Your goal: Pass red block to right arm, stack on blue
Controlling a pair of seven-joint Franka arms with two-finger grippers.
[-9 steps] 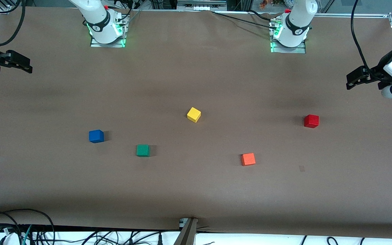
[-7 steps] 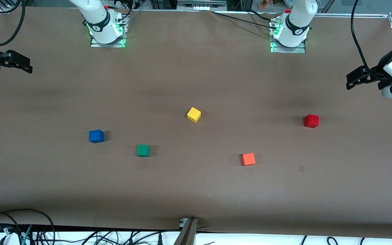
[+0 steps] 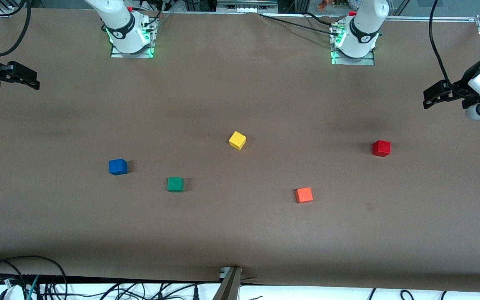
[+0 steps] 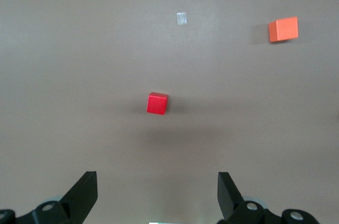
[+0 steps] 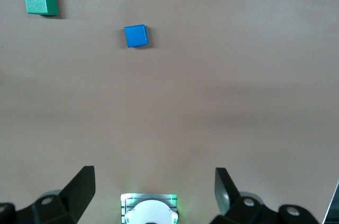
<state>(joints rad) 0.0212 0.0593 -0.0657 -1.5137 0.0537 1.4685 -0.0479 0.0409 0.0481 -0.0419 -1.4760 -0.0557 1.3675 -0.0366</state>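
Note:
The red block [image 3: 381,148] [image 4: 157,103] sits on the brown table toward the left arm's end. The blue cube [image 3: 118,166] [image 5: 136,36] sits toward the right arm's end, a little nearer to the front camera than the red one. My left gripper [image 3: 429,99] [image 4: 157,195] hangs high over the table's edge at the left arm's end, open and empty, well apart from the red block. At the other end my right gripper [image 3: 31,79] [image 5: 154,192] hovers over the table's edge, also open and empty, well away from the blue cube.
A yellow cube [image 3: 237,140] lies mid-table. A green cube [image 3: 175,184] [image 5: 39,2] lies beside the blue one, and an orange cube [image 3: 303,195] [image 4: 283,29] lies nearer the front camera than the red block. A small pale patch [image 3: 369,206] marks the table. Cables run along the front edge.
The left gripper has shifted very slightly; the blocks and the right arm have stayed where they were.

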